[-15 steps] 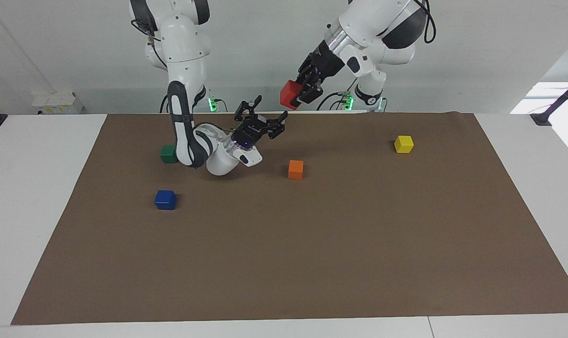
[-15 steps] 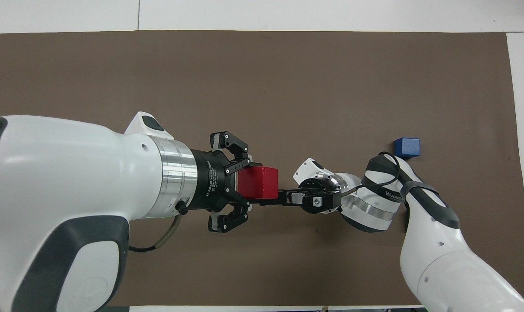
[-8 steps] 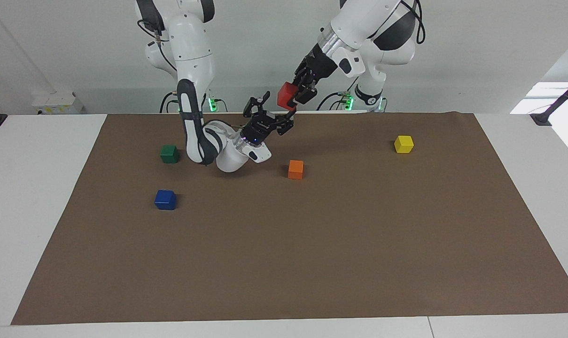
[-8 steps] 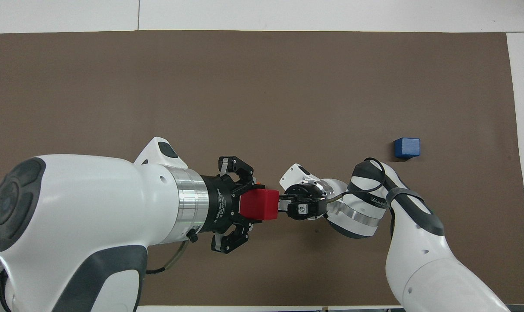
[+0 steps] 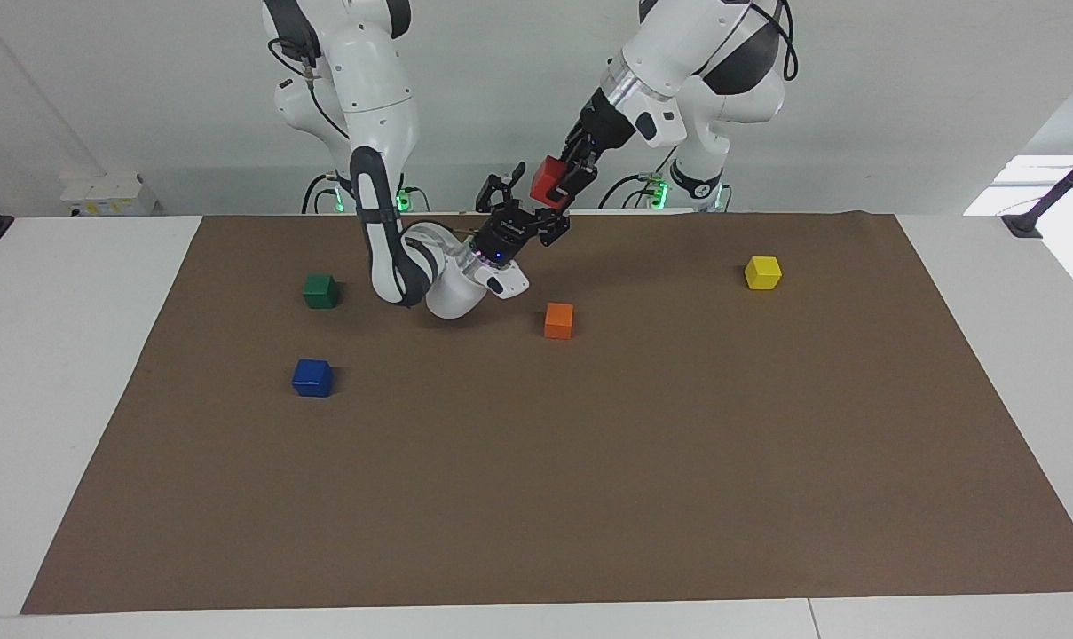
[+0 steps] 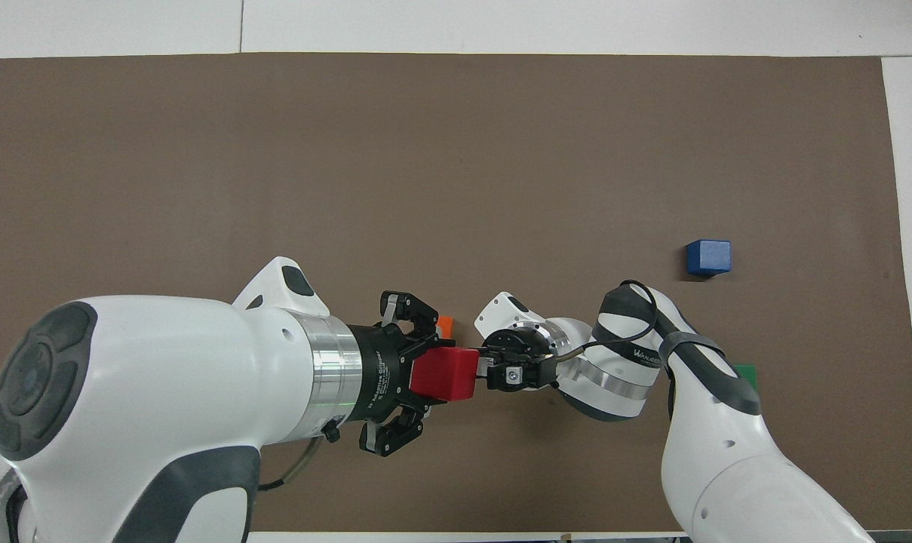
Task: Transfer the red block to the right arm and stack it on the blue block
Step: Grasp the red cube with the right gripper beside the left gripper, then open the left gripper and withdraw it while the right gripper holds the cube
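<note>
Currently: handover | left pincer clamped on red block, raised mid-counter | right pincer spread wide, fingers flanking block to receive | blue block waits on counter.

Over the robots' edge of the surface the right tool and left tool crowd together, while the wide stretch farther out from the orange cube lies unobstructed.

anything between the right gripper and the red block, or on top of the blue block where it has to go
Nothing visible. The right gripper, open, is right at the red block held by the left gripper; the blue block has nothing on top.
</note>
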